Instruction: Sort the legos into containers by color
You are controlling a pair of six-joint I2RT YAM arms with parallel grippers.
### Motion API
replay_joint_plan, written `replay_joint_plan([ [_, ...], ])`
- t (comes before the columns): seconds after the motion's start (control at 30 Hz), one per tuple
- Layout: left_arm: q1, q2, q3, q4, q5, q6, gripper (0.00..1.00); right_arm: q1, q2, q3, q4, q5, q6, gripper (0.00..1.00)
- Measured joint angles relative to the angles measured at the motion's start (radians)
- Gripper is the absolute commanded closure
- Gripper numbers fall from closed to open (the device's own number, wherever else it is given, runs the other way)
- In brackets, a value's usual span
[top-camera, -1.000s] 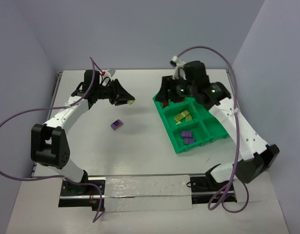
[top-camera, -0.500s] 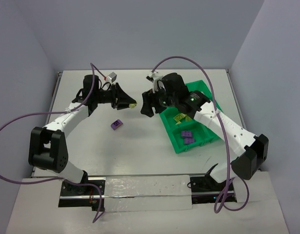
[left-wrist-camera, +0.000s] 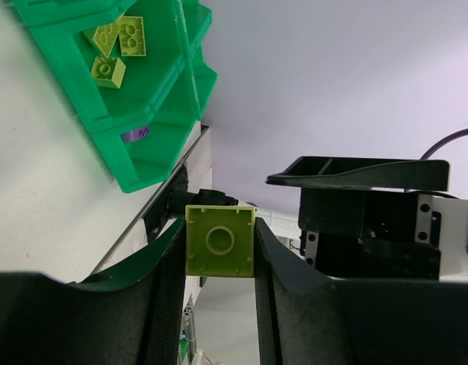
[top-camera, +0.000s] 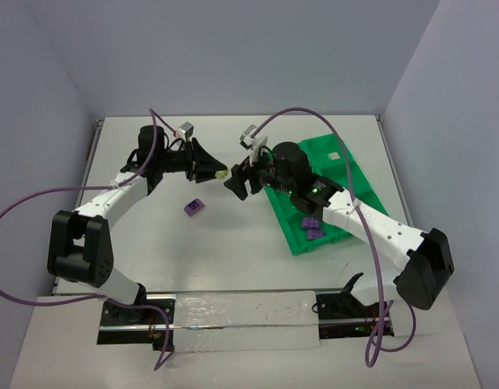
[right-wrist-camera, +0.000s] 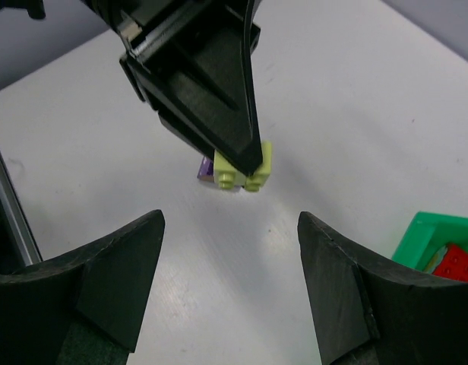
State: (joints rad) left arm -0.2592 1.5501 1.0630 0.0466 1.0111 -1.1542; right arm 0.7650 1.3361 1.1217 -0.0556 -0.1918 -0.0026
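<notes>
Lego brick, pale yellow-green (left-wrist-camera: pixel 220 241), pinched with its hollow underside facing the left wrist camera between the fingers (left-wrist-camera: pixel 162 300) of the left gripper (top-camera: pixel 216 171), lifted off the white table (top-camera: pixel 233 267), just left of centre in the upper half of the overhead view. Right gripper (top-camera: pixel 237 185) directly facing it, close but not touching, jaws spread wide with nothing between them.

Green tray (top-camera: pixel 292 235) right of centre, purple bricks (top-camera: pixel 311 227) in its nearest compartment, yellow-green bricks (left-wrist-camera: pixel 116 47) in the next, a red brick (right-wrist-camera: pixel 454 264) in another at the lower right of the right wrist view. One loose purple brick (top-camera: pixel 194 207) on the table, below and left of the two grippers.

Probably a mid-air hand-over. Main risk: very little of the brick showing past the left fingertips, hence a chance of the right jaws closing on those fingers instead, or of knocking the brick loose to drop near the purple one. Also possible: letting go on the left before a firm hold on the right.

Room: bare table toward the bottom and left of the overhead view; tray's left rim just behind the right gripper; table's far edge and back wall (top-camera: pixel 249 57) near the top; purple cables (top-camera: pixel 314 113) looping over both arms.
</notes>
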Motion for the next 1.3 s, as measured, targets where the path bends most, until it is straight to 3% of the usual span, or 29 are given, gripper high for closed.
replay_joint_plan([
  [0.57, 0.000, 0.000, 0.032, -0.038, -0.001, 0.037, 1.00, 0.000, 0.101, 0.027, 0.113, 0.034, 0.026, 0.22],
  [0.97, 0.000, 0.000, 0.032, -0.039, -0.001, 0.039, 1.00, 0.000, 0.153, 0.035, 0.125, 0.057, 0.087, 0.30],
  [1.13, 0.000, 0.000, 0.032, -0.039, -0.001, 0.039, 1.00, 0.000, 0.162, 0.043, 0.130, 0.045, 0.100, 0.49],
  [1.3, 0.001, 0.000, 0.032, -0.044, -0.003, 0.039, 1.00, 0.000, 0.174, 0.066, 0.129, 0.016, 0.112, 0.92],
])
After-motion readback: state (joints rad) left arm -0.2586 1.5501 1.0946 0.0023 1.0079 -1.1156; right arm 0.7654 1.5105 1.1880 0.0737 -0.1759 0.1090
